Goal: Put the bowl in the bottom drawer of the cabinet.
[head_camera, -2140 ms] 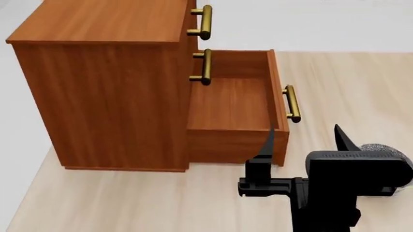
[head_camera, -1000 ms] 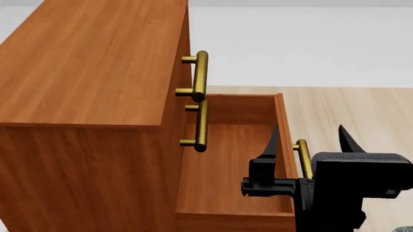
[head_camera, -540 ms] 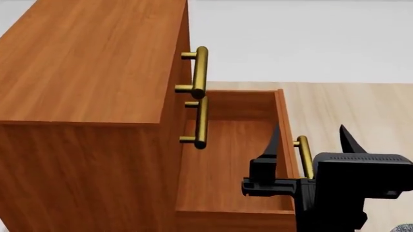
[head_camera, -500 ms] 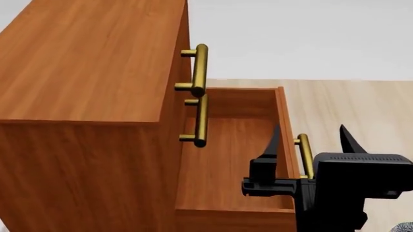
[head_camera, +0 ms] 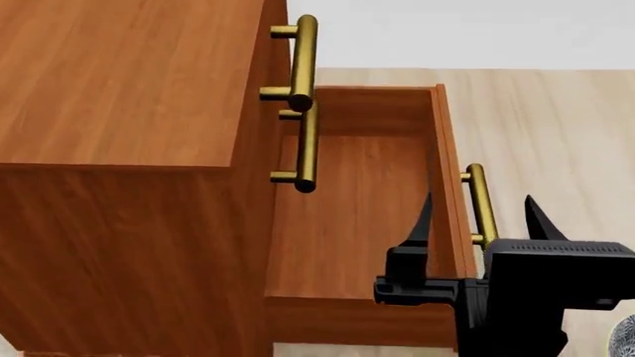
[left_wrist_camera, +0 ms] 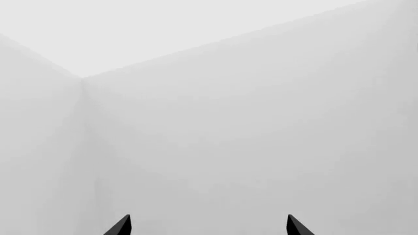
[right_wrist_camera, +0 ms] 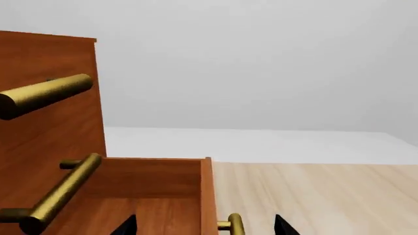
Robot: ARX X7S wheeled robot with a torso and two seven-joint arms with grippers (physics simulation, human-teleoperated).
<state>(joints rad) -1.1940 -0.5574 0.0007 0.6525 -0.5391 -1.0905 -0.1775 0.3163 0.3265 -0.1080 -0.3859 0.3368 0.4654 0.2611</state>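
A: Where is the bowl from the right gripper?

B: Only a patterned sliver shows in the head view, at the lower right corner, on the table. It lies to the gripper's right and back toward the robot, behind the fingertips. The gripper points the other way, straddling the front panel of the drawer: 1 finger over the inside, 1 outside near the handle.

A: Is it gripping anything?

B: No. The right gripper is spread wide and empty. The left gripper shows only 2 tips set well apart against a blank wall, also empty, and it is out of the head view.

A: Which arm goes for the bowl?

B: The right one, I judge; the bowl sits on its side. It needs to pull back and swing right before coming down.

A: And the drawer?

B: Pulled out of the cabinet, bare inside. Its long axis runs away from the robot, parallel to the handle.

A: What differs from 0.5 s ago?

B: The view has tilted down and closer: more of the drawer floor and its near wall show, the handle sits higher, and the bowl's sliver has grown slightly. The gripper holds the same spot in view.
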